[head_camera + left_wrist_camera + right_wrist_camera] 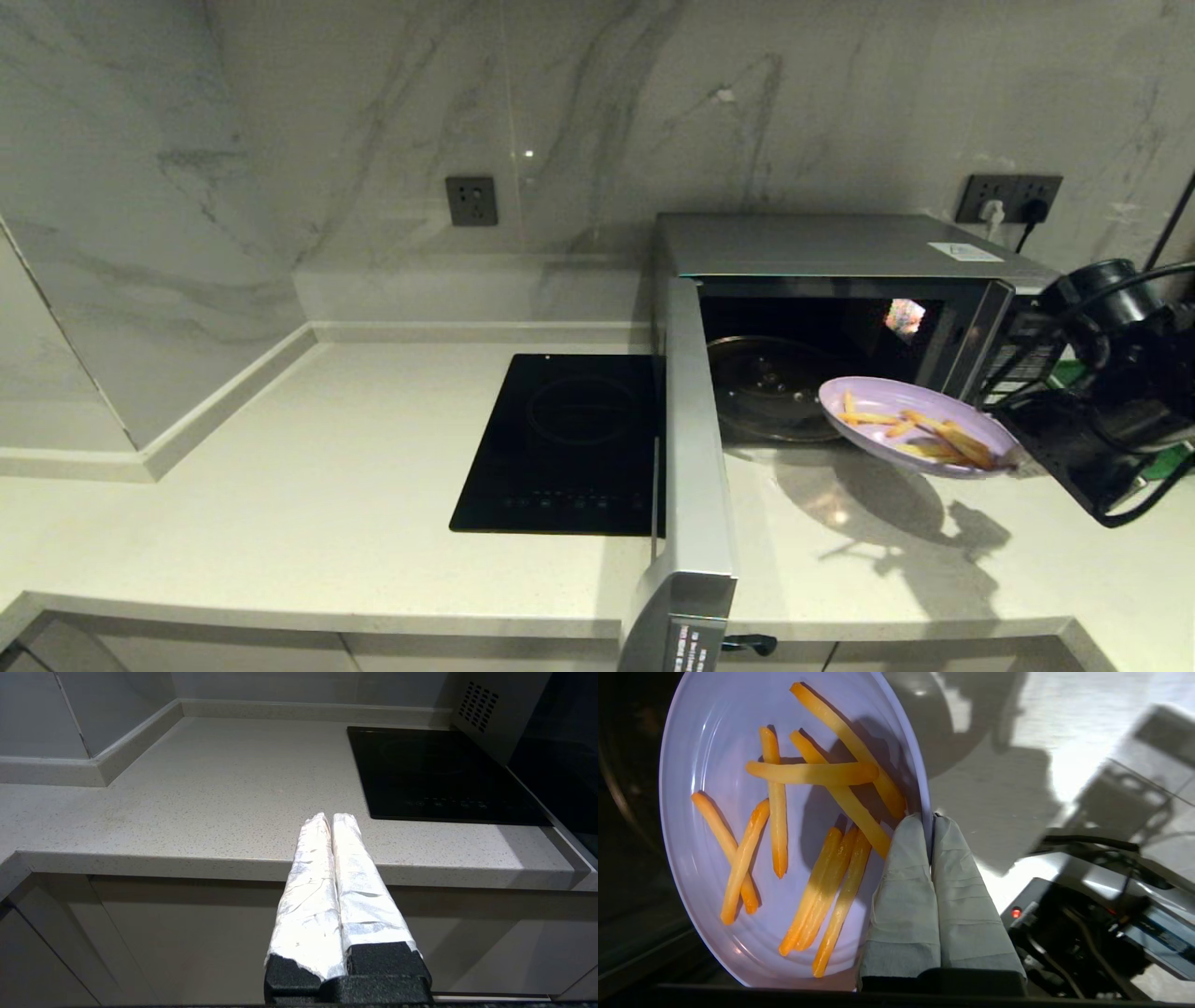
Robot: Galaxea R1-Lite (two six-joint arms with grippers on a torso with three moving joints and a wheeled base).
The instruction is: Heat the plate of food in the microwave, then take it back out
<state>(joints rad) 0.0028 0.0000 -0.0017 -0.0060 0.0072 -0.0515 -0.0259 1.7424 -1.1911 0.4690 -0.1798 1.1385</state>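
Observation:
The plate of food [910,422], pale lilac with orange fries, hangs tilted above the counter just in front of the microwave's open cavity. My right gripper [930,819] is shut on the plate's [710,788] rim, one wrapped finger inside, one outside. In the head view the right gripper [1019,459] comes in from the right. The silver microwave [840,245] stands with its door [695,439] swung wide toward me, its glass turntable [766,387] bare. My left gripper [331,817] is shut and empty, parked above the counter's front edge, left of the cooktop.
A black induction cooktop [565,446] lies flush in the counter left of the open door. Wall sockets [471,201] sit on the marble backsplash, with a plugged one [1010,198] behind the microwave. Something green [1172,462] shows behind my right arm.

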